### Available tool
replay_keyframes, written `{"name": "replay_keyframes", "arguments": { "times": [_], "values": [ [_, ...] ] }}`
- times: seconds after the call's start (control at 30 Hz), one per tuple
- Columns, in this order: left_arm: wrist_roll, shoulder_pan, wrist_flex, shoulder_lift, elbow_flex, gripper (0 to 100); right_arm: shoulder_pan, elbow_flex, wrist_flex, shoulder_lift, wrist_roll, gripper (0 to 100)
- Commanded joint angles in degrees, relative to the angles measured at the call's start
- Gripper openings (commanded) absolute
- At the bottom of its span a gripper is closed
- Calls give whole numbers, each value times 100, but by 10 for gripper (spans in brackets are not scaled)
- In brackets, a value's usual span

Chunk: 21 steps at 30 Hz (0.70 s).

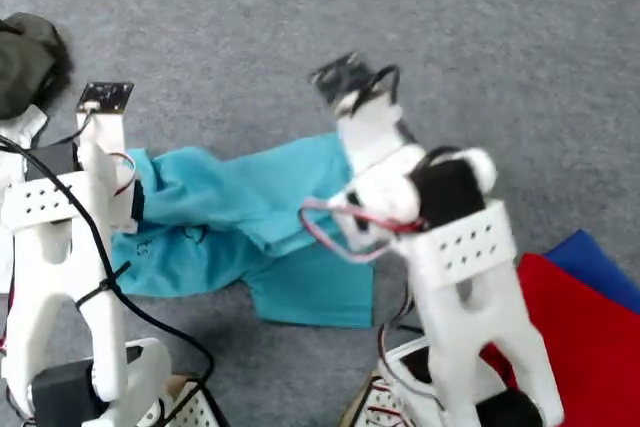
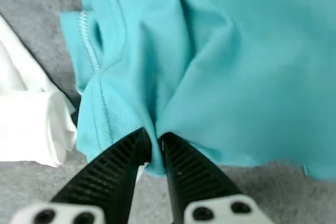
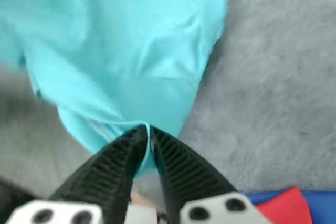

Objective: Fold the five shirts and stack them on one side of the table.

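A teal shirt (image 1: 240,217) lies crumpled across the middle of the grey table. My left gripper (image 2: 155,141) is shut on a fold near one edge of the teal shirt (image 2: 220,61), at the shirt's left end in the high view. My right gripper (image 3: 148,131) is shut on a lifted edge of the teal shirt (image 3: 126,51), which hangs bunched from its fingertips above the table. In the high view the right arm (image 1: 440,207) stands over the shirt's right side.
A red shirt (image 1: 580,337) lies on a blue one (image 1: 600,262) at the near right. A dark green shirt (image 1: 28,59) is bunched at the far left, with white cloth (image 2: 31,124) beside the left gripper. The far half of the grey table (image 1: 500,57) is bare in the middle and on the right.
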Motion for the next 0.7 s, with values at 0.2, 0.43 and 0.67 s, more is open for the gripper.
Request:
{"name": "replay_keyframes", "arguments": {
  "times": [0.2,0.43,0.67],
  "values": [
    [-44,-185,-607,-189,501,20,-514,1543,-536,-655,-185,4],
    [-466,-185,-879,-198,1248,20,110,1851,-501,-655,360,4],
    [-527,-431,-1398,-189,1600,20,110,2149,-413,-655,554,4]
  ]
}}
